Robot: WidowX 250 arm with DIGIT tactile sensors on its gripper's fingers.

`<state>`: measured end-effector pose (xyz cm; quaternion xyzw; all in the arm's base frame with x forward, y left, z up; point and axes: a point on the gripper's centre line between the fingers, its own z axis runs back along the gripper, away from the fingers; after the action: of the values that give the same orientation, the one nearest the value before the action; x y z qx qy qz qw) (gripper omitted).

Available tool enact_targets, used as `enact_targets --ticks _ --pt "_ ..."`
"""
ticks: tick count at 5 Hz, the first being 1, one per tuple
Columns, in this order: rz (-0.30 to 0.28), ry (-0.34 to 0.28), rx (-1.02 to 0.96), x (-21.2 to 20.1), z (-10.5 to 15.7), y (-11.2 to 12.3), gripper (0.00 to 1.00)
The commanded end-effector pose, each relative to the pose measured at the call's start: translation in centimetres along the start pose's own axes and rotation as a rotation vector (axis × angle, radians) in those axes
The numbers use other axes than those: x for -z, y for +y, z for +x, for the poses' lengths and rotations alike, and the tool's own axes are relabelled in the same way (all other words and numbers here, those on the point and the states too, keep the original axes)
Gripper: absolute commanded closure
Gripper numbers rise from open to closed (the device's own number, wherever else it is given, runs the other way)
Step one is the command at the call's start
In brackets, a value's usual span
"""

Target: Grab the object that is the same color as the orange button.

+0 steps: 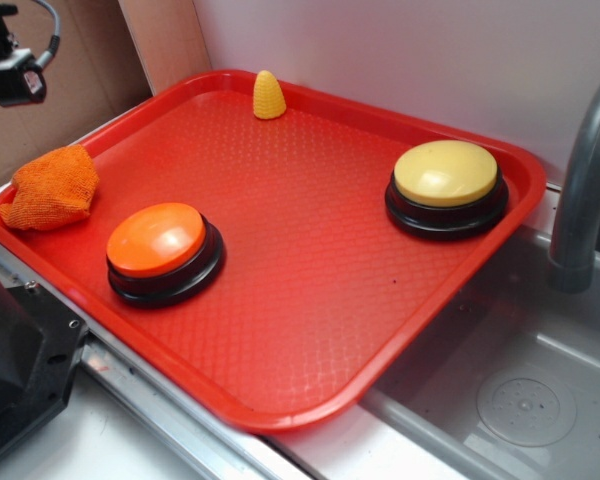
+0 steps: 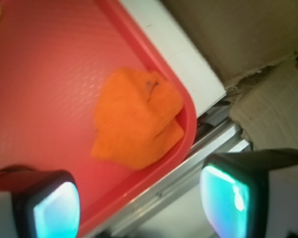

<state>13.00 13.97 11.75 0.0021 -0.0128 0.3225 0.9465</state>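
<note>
Red tray (image 1: 310, 330), orange cloth bundle (image 1: 50, 188) at its left rim, orange button (image 1: 160, 240), yellow button (image 1: 446, 175), corn cone (image 1: 269, 95)

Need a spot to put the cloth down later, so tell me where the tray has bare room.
The widest bare patch is the tray middle and near edge, between the orange button and yellow button. Another lies below the corn. It is crowded at the left rim, where the cloth sits.

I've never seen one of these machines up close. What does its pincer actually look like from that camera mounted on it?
In the wrist view the pincer shows as two chunky black fingers with rounded corners, one at each side of the lower edge. Their inner faces carry glossy pads that shine teal, like small screens. No cables or markings are visible there. In the exterior view only dark blocks at the lower left and a black finger with a grey cable appear.
</note>
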Motion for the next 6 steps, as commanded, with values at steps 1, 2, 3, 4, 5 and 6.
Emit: enact_targets --ticks 1,2,3,4,5,6 --pt "-0.001 -0.055 0.06 4.3 0.7 -1.4 0.0" --pt "0.001 0.002 0.094 7.0 0.5 -1.1 0.0" --pt "0.008 0.039 0.058 8.8 0.8 0.7 0.0" --pt "0.026 0.05 0.066 9.5 0.9 0.9 0.0" --pt "0.023 0.041 0.103 9.4 0.7 0.2 1.0" --pt "0.012 0.035 0.126 8.9 0.6 -0.3 1.0"
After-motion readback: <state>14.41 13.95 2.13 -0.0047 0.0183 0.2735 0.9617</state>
